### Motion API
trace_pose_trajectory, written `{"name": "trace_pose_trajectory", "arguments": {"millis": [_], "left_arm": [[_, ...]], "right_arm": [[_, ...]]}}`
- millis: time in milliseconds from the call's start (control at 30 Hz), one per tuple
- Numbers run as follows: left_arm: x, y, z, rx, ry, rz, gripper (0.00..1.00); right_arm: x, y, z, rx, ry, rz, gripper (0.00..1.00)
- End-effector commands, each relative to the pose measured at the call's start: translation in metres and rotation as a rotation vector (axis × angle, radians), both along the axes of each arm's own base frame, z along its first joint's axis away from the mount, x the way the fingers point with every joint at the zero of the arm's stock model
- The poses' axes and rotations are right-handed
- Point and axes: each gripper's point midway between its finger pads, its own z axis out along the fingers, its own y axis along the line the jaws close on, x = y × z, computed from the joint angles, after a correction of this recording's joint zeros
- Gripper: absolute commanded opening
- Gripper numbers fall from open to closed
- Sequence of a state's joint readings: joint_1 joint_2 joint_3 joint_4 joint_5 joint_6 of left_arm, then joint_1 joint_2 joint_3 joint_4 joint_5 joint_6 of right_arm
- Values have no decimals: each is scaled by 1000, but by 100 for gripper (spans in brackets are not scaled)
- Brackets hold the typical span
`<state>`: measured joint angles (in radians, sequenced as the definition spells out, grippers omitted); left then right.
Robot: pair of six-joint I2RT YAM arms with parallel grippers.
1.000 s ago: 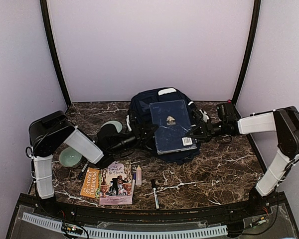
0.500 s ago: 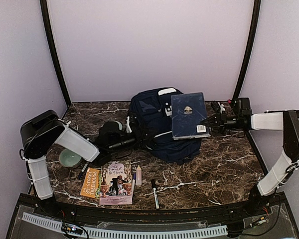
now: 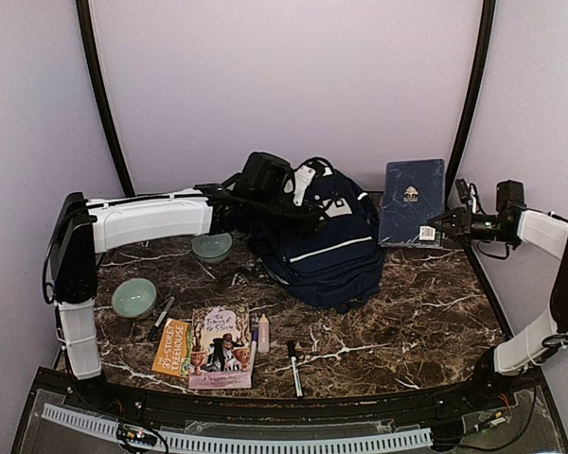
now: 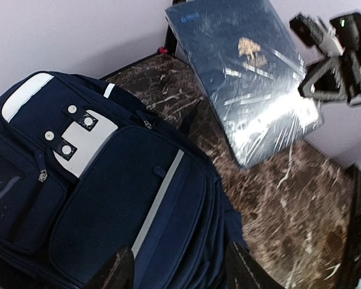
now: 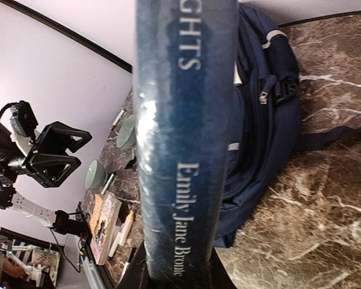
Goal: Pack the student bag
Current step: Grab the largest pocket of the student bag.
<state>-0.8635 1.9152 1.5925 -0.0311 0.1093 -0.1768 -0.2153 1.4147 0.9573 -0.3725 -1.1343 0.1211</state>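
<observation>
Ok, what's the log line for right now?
left hand: open above student bag | right hand: holds blue book upright, right of bag | book: not in bag yet

Dark brown marble table (image 3: 426,322) with white veins, enclosed by pale lilac walls. At the back right, a glossy dark-blue hardback (image 3: 412,202) stands upright, with a gold emblem on its cover and a barcode sticker at a lower corner. On the left are a pale green bowl (image 3: 211,248) and a second green bowl (image 3: 133,297); near the front edge an orange book (image 3: 172,347) lies beside an illustrated paperback (image 3: 221,346), a pale pink tube (image 3: 263,333) and a black pen (image 3: 294,368).
</observation>
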Motion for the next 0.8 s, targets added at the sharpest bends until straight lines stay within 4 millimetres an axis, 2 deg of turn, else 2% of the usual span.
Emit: {"name": "trace_pose_trajectory", "arguments": {"millis": [0,333,500,600,700,767], "left_arm": [[-17,-2,-69,417,-72,-161,56],[-9,-47,-110,451,-68,-245,57],[-8,-53,-130,483,-60,-268,59],[-4,-54,-135,510,-84,-249,59],[1,-58,-128,514,-132,-223,51],[-2,-63,-120,509,-157,-229,41]], "right_arm": [[-6,-18,10,-82,-183,-13,0],[-11,-26,-1,-55,-199,-39,0],[-14,-27,-1,-65,-220,-44,0],[-14,-27,-1,-66,-221,-44,0],[-13,-28,-3,-64,-215,-45,0],[-13,-28,-5,-59,-208,-44,0]]}}
